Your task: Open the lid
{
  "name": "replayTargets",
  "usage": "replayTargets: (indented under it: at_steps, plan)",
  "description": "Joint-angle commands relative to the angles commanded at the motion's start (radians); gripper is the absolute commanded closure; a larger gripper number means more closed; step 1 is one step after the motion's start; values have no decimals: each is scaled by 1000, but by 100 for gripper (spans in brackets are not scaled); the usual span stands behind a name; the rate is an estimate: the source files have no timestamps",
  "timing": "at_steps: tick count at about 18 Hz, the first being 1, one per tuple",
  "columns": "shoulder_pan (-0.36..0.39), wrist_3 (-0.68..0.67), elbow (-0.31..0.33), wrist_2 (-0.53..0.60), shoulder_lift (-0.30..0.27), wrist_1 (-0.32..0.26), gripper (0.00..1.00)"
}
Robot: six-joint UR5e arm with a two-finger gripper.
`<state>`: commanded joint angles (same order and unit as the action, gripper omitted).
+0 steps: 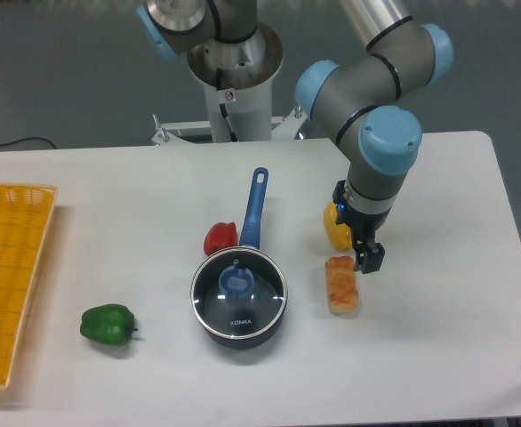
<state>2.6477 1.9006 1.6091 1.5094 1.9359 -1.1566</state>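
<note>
The lid (239,294), a round clear glass disc with a thin metal rim and a blue knob (236,282) in its middle, lies flat on the dark blue saucepan (240,333) near the table's front centre. The pan's long blue handle (255,207) points away toward the back. My gripper (368,258) hangs to the right of the pan, above the table, beside a bread-like piece. It holds nothing; from this angle I cannot make out how far apart its fingers stand.
A red pepper (219,238) sits just behind the pan on the left, a green pepper (108,324) lies further left. A bread-like piece (341,285) and a yellow object (335,227) lie by the gripper. An orange basket (12,276) occupies the left edge.
</note>
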Motion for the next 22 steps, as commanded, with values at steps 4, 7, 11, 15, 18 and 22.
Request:
replayTargets:
  at_steps: [4, 7, 11, 15, 18, 22]
  plan:
    - [-6, -3, 2, -2, -2, 8, 0]
    - [-2, -8, 11, -3, -8, 8, 0]
    - [0, -17, 14, 0, -11, 8, 0]
    - [-3, -81, 21, -5, -14, 9, 0]
    - [-3, -83, 31, -20, -26, 18, 0]
    - [-12, -179, 29, -18, -69, 21, 0]
